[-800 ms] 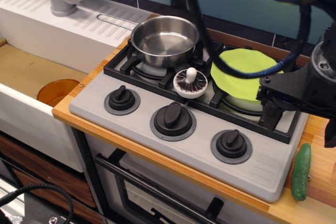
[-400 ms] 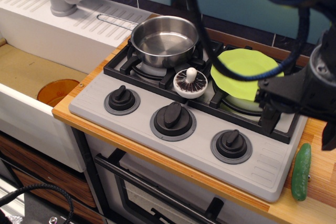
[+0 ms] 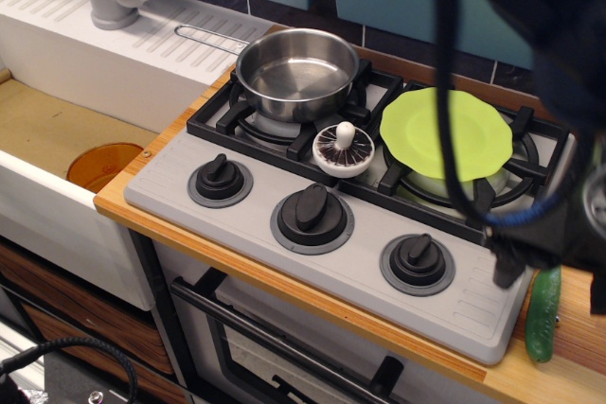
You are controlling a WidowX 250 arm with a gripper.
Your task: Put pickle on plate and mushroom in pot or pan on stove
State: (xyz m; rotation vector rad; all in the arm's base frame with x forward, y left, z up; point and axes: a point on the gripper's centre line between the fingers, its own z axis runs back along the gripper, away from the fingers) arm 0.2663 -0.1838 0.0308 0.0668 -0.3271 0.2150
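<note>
Gripper (image 3: 549, 267) has dropped to lower right, just over pickle (image 3: 543, 317), jaw state unclear; plate (image 3: 445, 134) now uncovered, pickup likely next.

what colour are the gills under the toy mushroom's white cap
Dark brown, ribbed, on the upturned white toy mushroom with its short white stem; only the observation.image view shows it.

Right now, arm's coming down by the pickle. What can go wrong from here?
1. The pickle lies near the wooden counter's front edge; a nudge from the gripper could roll it off.
2. The arm and cable hide the pickle's top end, so grasp alignment is uncertain.
3. The plate rests on a burner grate and may shift on placement.
</note>
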